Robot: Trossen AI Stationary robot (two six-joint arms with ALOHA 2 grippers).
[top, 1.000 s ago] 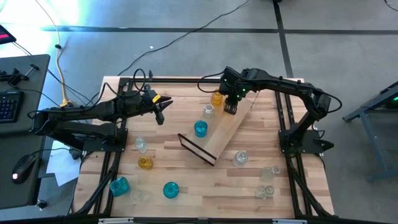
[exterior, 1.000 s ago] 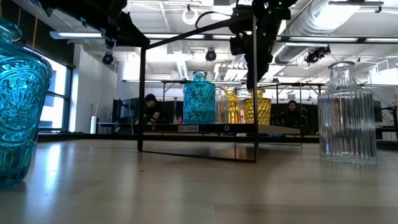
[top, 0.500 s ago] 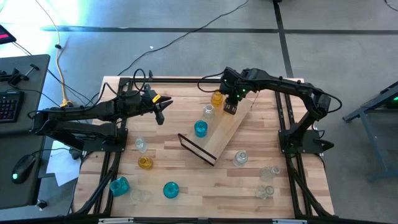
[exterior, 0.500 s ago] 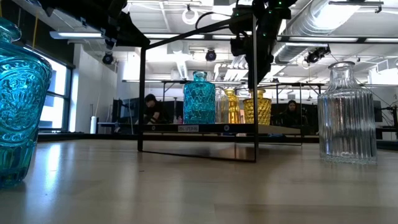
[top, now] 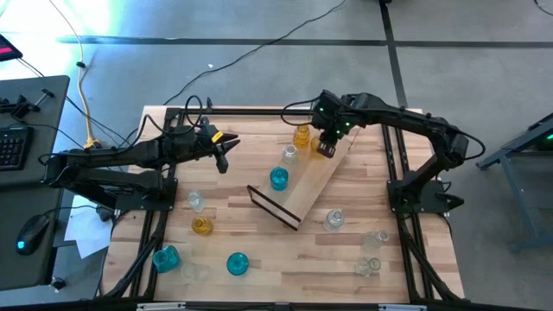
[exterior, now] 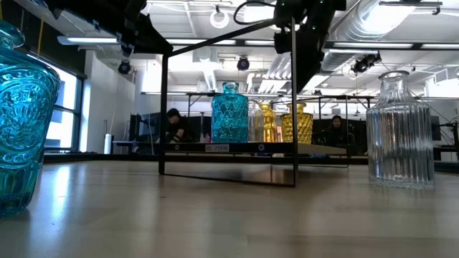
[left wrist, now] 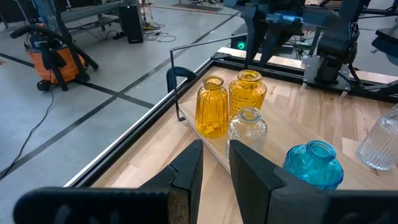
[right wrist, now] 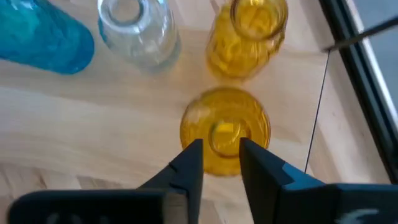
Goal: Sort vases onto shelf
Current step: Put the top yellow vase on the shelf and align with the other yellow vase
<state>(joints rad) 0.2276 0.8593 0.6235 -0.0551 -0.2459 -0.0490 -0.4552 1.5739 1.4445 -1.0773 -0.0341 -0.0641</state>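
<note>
Grey concrete floor (top: 259,69) crossed by dark seams, a yellow cable (top: 84,86) at ten o'clock. A desk with keyboard (top: 10,147) sits at nine. White ducts (exterior: 387,21) overhead.

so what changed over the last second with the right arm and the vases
The right gripper has shifted slightly toward the table's right side and lifted; it now sits above the amber vase on the shelf, fingers apart, not touching it, so apparently released. The left gripper hangs where it was, and the other vases have not moved.
</note>
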